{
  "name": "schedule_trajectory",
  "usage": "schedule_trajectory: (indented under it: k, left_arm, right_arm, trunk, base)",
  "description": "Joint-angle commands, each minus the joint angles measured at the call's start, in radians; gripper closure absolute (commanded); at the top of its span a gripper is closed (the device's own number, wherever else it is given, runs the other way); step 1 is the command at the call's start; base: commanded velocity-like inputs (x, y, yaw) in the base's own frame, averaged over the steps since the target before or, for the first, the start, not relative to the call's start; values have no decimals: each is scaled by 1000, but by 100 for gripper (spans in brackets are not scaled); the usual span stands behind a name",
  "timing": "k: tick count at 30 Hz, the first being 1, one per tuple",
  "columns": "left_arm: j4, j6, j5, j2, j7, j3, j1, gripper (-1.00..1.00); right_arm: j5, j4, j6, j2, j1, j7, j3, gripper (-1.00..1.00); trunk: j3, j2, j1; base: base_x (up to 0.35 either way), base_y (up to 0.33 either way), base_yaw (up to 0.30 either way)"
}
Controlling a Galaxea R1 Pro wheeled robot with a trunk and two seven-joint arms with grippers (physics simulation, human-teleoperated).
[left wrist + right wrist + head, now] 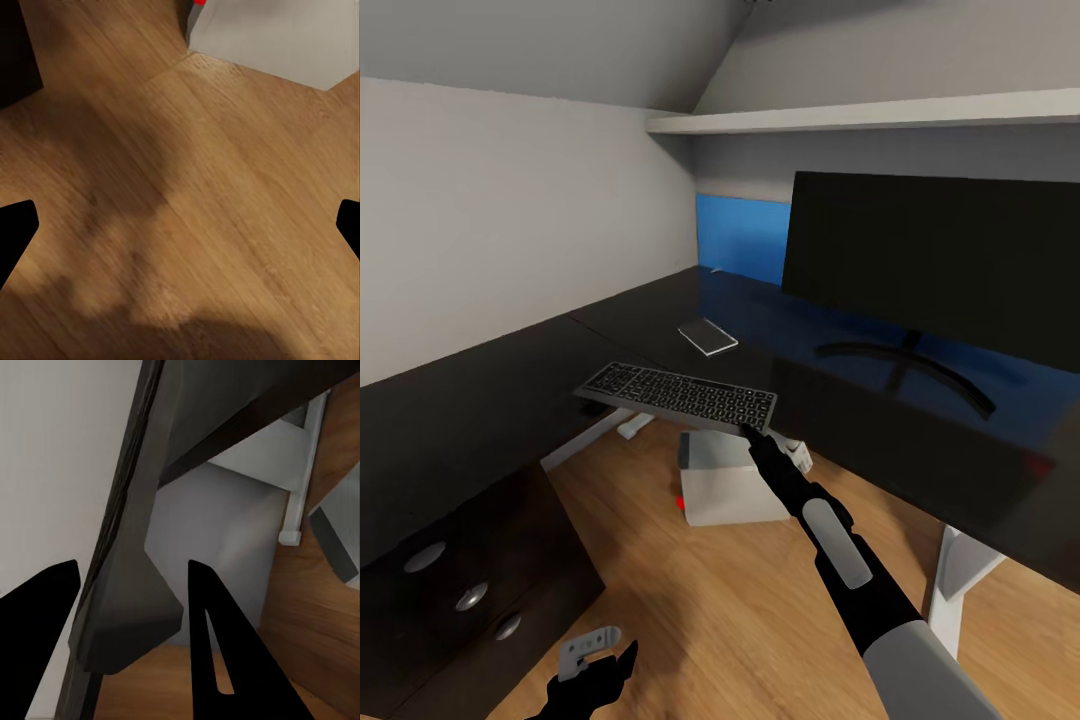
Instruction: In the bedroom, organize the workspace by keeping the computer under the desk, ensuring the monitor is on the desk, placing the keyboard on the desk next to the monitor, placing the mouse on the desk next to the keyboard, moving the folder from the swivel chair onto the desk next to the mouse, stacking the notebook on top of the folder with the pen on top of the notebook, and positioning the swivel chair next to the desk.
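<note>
Attic bedroom workspace: desk (490,400), monitor (930,260)

desk (690,310): glossy black | floor (730,600): wood planks | monitor (930,255): matt black

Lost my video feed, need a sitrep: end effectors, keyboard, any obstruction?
Right end effector shut on keyboard, held over desk edge. Left end effector open, low above floor. Monitor on desk, nothing blocking.

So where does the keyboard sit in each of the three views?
Head view: the keyboard is at centre, held at its near right corner by the right end effector in front of the desk.
Left wrist view: not in it.
Right wrist view: keyboard seen edge-on between the fingers.
Shared landmark: the grey computer on the floor.
</note>
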Motion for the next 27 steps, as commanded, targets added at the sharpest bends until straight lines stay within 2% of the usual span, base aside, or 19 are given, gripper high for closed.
schedule_trajectory:
  k: [1,5,9,11,12,14,27]
  left_arm:
    - [-2,3,10,1,9,-2,0,-100]
    - [0,3,10,1,9,-2,0,-100]
    - [9,3,10,1,9,-4,0,-100]
    - [13,3,10,1,10,-18,0,-100]
    - [15,3,10,1,11,-42,0,-100]
    - [16,3,9,1,12,-54,0,-100]
    - [18,3,9,1,13,-64,0,-100]
  right_arm:
    - [-5,-1,3,0,0,0,11,100]
    - [-4,-22,2,-4,0,1,55,100]
    - [-4,-32,2,-4,0,0,65,100]
    - [-4,-39,2,-5,1,0,69,100]
    - [-2,-51,3,-7,2,0,79,100]
    - [1,-60,3,-8,3,0,89,100]
    - [2,-91,2,-19,16,1,97,100]
  trunk:
    - [3,7,-4]
    - [15,35,-19]
    - [28,63,-35]
    - [34,77,-42]
    - [37,84,-46]
    - [43,98,-54]
    - [84,189,-104]
  base:
    - [0,0,0]
    - [0,0,0]
    - [0,0,0]
    - [0,0,0]
    - [0,0,0]
    - [0,0,0]
    - [0,0,0]
